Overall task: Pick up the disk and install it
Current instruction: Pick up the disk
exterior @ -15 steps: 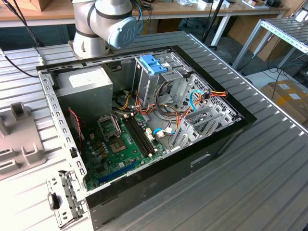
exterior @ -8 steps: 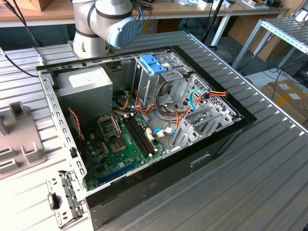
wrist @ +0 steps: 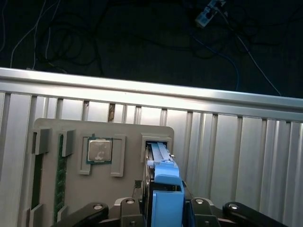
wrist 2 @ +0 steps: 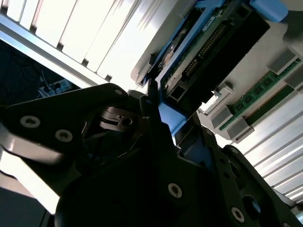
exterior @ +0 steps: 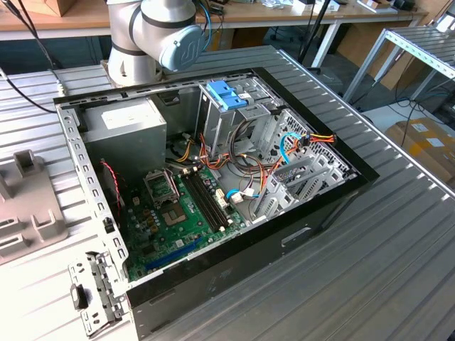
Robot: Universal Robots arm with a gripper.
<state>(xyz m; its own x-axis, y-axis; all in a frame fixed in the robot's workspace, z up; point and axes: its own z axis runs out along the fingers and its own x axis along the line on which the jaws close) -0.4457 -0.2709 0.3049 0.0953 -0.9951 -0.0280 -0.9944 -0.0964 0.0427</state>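
Observation:
The disk stands on edge in a slot of a grey holder tray, its light-blue carrier and brighter blue end tab facing the wrist. My gripper has its black fingers against both sides of that blue tab, shut on it. In the second wrist view the disk shows its dark body and connector row, and the gripper pinches the blue frame. The disk still sits in its slot.
The open computer case lies on the ribbed metal table, its drive cage topped by a blue latch. The arm's base stands behind it. The holder tray also carries a processor and a memory stick. Beyond the table edge is dark floor with cables.

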